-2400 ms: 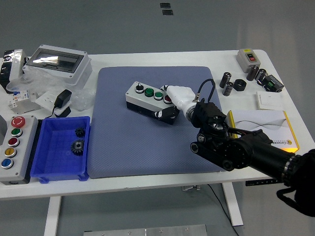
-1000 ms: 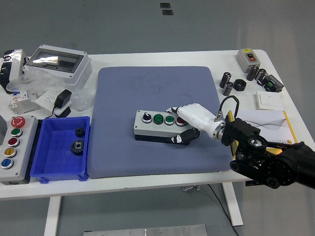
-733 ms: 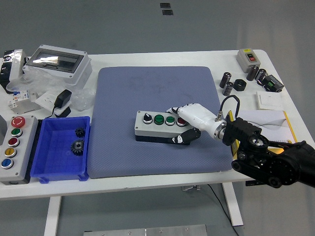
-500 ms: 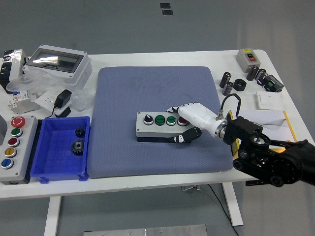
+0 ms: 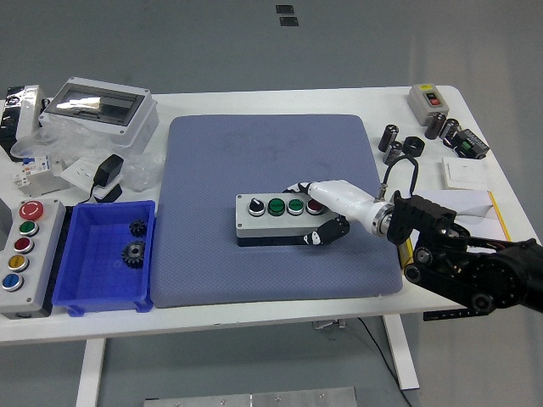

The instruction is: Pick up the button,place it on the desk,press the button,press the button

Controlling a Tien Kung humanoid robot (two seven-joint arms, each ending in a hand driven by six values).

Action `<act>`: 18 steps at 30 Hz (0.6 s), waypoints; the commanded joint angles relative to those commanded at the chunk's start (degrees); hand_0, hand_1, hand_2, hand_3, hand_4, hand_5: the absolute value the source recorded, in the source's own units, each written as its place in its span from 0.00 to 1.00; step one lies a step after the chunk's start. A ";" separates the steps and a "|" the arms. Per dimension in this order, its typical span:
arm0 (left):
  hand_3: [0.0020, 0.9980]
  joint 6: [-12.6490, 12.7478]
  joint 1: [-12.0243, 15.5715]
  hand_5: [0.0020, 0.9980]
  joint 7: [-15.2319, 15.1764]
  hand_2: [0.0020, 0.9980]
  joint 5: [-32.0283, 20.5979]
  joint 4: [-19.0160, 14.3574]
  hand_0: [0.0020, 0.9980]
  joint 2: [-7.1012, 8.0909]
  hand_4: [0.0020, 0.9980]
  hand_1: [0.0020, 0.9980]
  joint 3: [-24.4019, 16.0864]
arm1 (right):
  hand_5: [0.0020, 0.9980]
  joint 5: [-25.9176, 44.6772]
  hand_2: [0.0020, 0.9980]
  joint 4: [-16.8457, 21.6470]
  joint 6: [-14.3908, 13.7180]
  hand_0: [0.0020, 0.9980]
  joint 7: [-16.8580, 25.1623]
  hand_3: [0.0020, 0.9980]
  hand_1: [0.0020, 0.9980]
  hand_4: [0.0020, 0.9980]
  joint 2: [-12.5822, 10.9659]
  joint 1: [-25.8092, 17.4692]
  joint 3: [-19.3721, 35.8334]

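Note:
A grey button box [image 5: 267,225] with a black selector knob, two green buttons and a red button lies flat on the blue mat [image 5: 271,161], near the mat's middle front. My right hand [image 5: 322,212], white with black fingertips, is shut on the box's right end: fingers lie over its top by the red button, the thumb is against its front side. The black right arm [image 5: 467,263] comes in from the lower right. The left arm is out of view.
A blue bin [image 5: 106,254] with two gears stands at the left, a larger button box [image 5: 25,254] beside it. An enclosure [image 5: 102,106], an adapter and bags lie at the back left. Small cylinders [image 5: 392,140], a switch box [image 5: 427,100] and a yellow-edged box [image 5: 475,208] are on the right.
My right hand carried the button box from the mat's middle back toward the front and set it flat. In the last half second the wrist has lowered and drawn back slightly.

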 joint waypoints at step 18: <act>0.60 -0.16 -0.24 0.21 -0.01 0.56 0.27 -0.08 0.67 -0.06 0.62 0.63 -0.18 | 0.11 0.72 0.97 0.80 2.31 0.94 -0.72 1.00 0.92 0.70 -0.69 -0.03 1.20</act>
